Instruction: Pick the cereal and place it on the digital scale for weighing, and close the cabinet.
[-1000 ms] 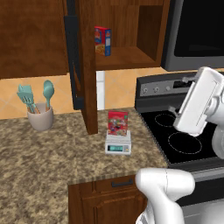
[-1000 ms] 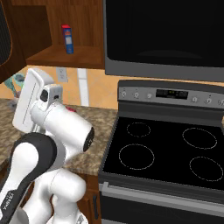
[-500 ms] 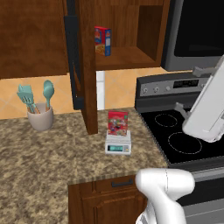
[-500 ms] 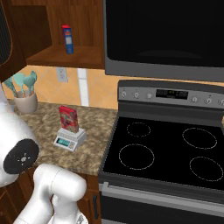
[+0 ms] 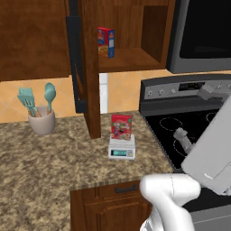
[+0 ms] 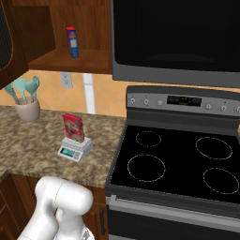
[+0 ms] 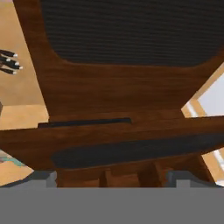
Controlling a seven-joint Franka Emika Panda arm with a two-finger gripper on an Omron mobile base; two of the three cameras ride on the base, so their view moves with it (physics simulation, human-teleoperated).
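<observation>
The cereal (image 5: 121,127), a small red box, stands upright on the digital scale (image 5: 122,150) on the granite counter; the pair also appears as cereal (image 6: 73,127) on scale (image 6: 75,150). The cabinet (image 5: 131,54) is open, its door (image 5: 85,67) swung out edge-on with a black bar handle. My gripper (image 5: 196,115) hangs open over the stove, well right of the cereal, nothing between its fingers. In the hand view the gripper (image 7: 116,179) faces the cabinet door (image 7: 113,100) with its dark glass pane and black handle (image 7: 83,123).
A red, blue and yellow box (image 5: 106,42) stands on the cabinet shelf. A utensil pot (image 5: 41,121) sits at the counter's left. The black stove (image 6: 178,164) lies to the right under a microwave (image 6: 178,37). A drawer (image 5: 113,191) is below the counter.
My arm has swung right and nearer the left base camera, and has left the right base view, uncovering the cereal and scale there. The jaws stay open. Cereal and scale have not moved.
</observation>
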